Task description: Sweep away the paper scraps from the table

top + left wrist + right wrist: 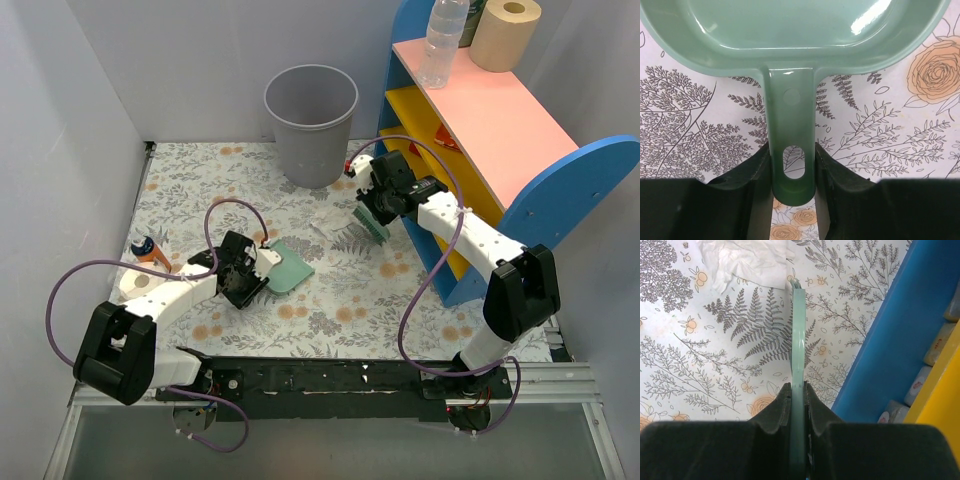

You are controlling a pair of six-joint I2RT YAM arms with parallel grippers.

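On the flowered table (190,190) lies a white crumpled paper scrap (325,222), at the top left in the right wrist view (745,262). My left gripper (248,268) is shut on the handle (790,115) of the mint-green dustpan (291,266), whose pan (790,30) rests flat on the cloth, left of the scrap. My right gripper (383,200) is shut on the green hand brush (372,222), seen edge-on between its jaws (798,330). The brush hangs just right of the scrap. No red or blue scraps show.
A grey waste bin (311,122) stands at the back centre. The blue and yellow shelf (520,170) with a pink top lines the right side, close to my right arm, bearing a water bottle (441,42) and a paper roll (505,33). A small orange and blue object (148,248) lies left.
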